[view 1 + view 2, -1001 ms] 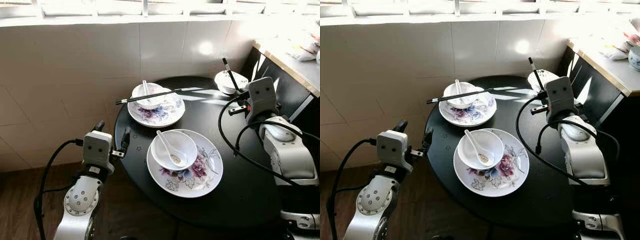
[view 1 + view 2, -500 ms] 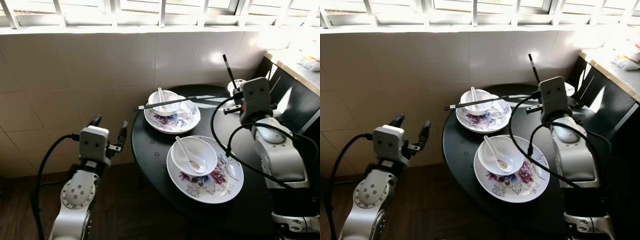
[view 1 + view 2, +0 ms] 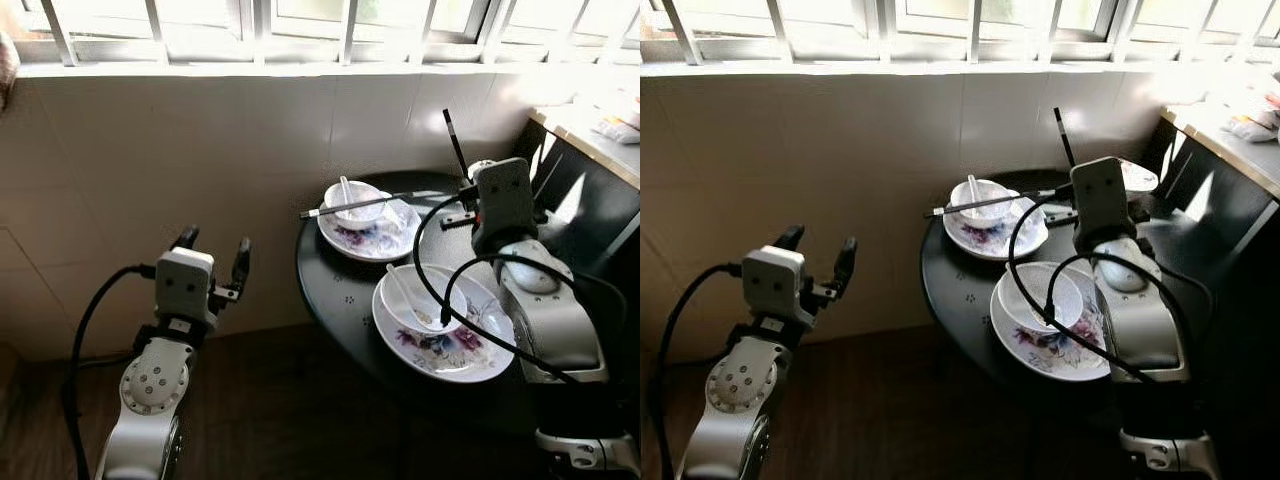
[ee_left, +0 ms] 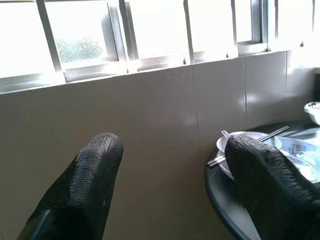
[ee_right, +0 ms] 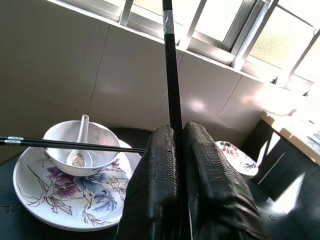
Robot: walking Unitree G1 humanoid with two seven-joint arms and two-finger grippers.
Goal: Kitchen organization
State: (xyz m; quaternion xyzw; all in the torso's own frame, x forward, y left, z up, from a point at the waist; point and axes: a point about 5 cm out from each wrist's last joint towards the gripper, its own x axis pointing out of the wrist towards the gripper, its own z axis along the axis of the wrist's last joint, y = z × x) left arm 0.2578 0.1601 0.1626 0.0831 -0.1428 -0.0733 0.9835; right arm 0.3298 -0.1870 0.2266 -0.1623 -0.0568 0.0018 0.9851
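Note:
On the round black table (image 3: 335, 290) stand two floral plates. The far plate (image 3: 385, 235) carries a white bowl (image 3: 357, 203) with a spoon, and a black chopstick (image 3: 345, 206) lies across that bowl. The near plate (image 3: 450, 350) carries a white bowl (image 3: 425, 300) with a spoon (image 3: 403, 292). My right gripper (image 5: 179, 132) is shut on a second black chopstick (image 3: 453, 140), which stands upright above the table's far side. My left gripper (image 3: 214, 242) is open and empty, left of the table, facing the tiled wall.
A small floral dish (image 5: 240, 157) sits at the table's back right. A dark cabinet with a light counter (image 3: 595, 135) stands at the right. The tiled wall (image 3: 200, 150) and window run behind. Dark wooden floor (image 3: 280, 420) lies left of the table.
The view has swung left, so the table now sits further right in the picture. My left gripper is now further from the table's edge. The right gripper still holds the chopstick upright.

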